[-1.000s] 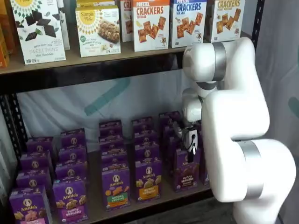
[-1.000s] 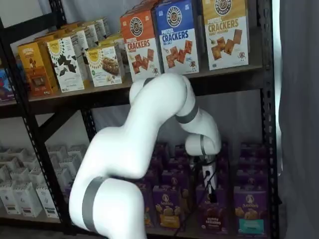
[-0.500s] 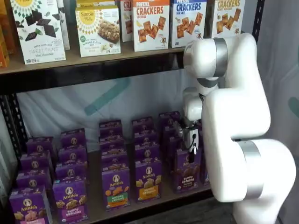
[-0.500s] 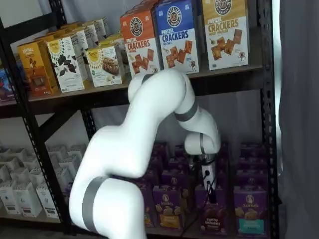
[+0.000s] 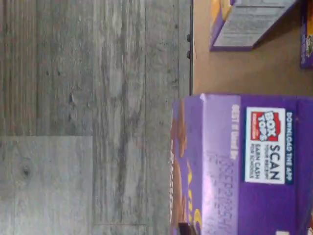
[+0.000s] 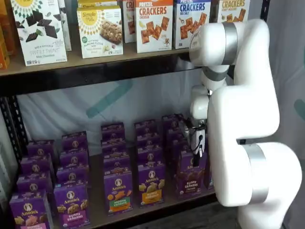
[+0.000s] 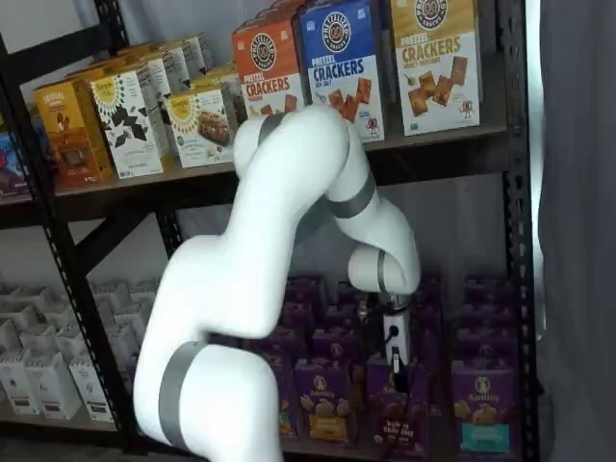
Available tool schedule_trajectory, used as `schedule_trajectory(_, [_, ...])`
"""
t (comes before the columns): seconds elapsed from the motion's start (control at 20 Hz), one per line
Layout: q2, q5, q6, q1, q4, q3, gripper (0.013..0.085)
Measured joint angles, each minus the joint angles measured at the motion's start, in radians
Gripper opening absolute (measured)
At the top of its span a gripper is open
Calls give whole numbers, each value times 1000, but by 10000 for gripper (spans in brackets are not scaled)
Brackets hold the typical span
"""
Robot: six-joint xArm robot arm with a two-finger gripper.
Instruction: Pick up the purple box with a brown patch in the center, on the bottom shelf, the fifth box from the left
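The purple box (image 6: 190, 182) with brown cookies on its front hangs at the front edge of the bottom shelf (image 6: 97, 216), right of the orange-banded carton. My gripper (image 6: 196, 156) reaches down onto its top and is shut on it. In a shelf view the purple box (image 7: 396, 420) leans slightly under the gripper (image 7: 395, 373). In the wrist view the purple box (image 5: 244, 166) shows its top with a Box Tops label, and it juts past the tan shelf board (image 5: 234, 68) over the floor.
Rows of purple cartons (image 6: 117, 189) fill the bottom shelf, with a teal-banded one (image 7: 483, 406) at the right. Cracker boxes (image 6: 153, 24) stand on the upper board. Black rack posts (image 7: 515, 231) frame the shelves. Grey plank floor (image 5: 98, 98) lies below.
The arm's elbow has risen and the gripper has drawn the purple box forward, out of its row toward the shelf's front edge. The other cartons have not moved.
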Motion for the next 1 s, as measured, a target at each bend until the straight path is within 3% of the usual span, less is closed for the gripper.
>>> schedule_trajectory(0.4, [-122, -22, -27, 11, 41, 166, 290])
schedule_trajectory(0.6, [-187, -28, -17, 27, 46, 253, 290])
schedule_trajectory(1.0, [-311, -44, -48, 51, 105, 403, 290])
